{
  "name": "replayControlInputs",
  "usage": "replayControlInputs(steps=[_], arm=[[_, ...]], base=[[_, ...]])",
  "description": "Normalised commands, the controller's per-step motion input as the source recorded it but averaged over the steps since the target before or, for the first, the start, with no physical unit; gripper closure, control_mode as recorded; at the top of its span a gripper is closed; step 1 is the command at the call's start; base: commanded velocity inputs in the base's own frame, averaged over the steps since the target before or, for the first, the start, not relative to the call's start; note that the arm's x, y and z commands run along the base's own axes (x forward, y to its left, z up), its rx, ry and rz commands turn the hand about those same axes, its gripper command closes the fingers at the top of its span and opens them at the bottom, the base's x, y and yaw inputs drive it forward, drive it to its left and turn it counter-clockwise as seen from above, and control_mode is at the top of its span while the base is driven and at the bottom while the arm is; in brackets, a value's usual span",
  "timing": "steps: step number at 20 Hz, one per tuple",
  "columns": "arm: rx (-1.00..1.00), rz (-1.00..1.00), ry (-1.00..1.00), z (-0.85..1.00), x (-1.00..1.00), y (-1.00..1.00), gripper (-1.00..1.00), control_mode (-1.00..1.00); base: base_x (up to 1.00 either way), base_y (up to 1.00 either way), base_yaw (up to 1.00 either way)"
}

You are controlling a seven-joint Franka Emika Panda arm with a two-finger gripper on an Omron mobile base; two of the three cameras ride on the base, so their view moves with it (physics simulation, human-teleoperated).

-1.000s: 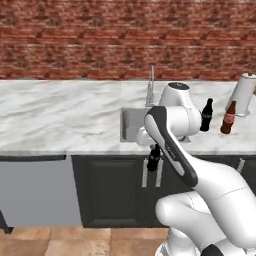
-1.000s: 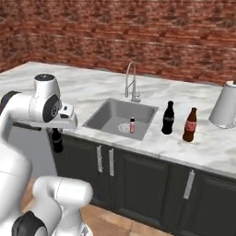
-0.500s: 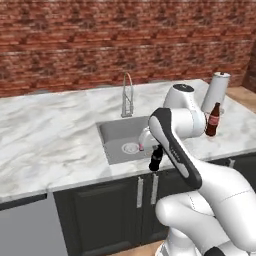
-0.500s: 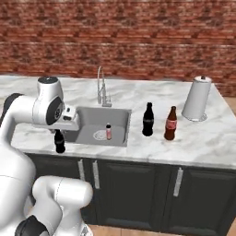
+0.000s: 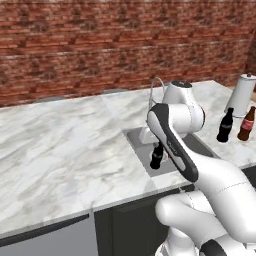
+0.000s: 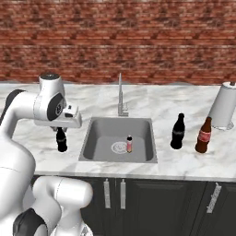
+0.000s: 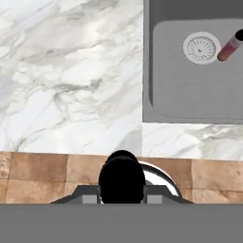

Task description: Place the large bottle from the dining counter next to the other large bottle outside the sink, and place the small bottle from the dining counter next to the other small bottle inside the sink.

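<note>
The tool [image 6: 61, 130] is clamped on the small bottle [image 6: 61, 140], which hangs upright over the worktop [image 6: 41, 154] near its front edge, just left of the sink [image 6: 94, 143]. To its right, the pink bottle [image 6: 129, 144] stands inside the basin beside the drain [image 6: 118, 147], so the carry likely goes rightward and down.

Neck of small bottle [image 6: 61, 140] visible below white hand, left of centre, right base view. Paper towel roll [image 5: 241, 95] clipped by right edge, left base view.
</note>
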Motion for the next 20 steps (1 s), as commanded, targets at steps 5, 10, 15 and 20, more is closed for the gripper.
replayControlInputs(steps=[5,10,15,20], arm=[[0.00,0.00,0.00,0.00,0.00,0.00,1.00,1.00],[0.00,0.00,0.00,0.00,0.00,0.00,1.00,1.00],[0.00,0.00,0.00,0.00,0.00,0.00,1.00,1.00],[0.00,0.00,0.00,0.00,0.00,0.00,1.00,1.00]], base=[[0.07,-0.11,0.00],[0.33,-0.79,0.00],[0.04,-0.23,0.00],[0.02,0.00,0.00]])
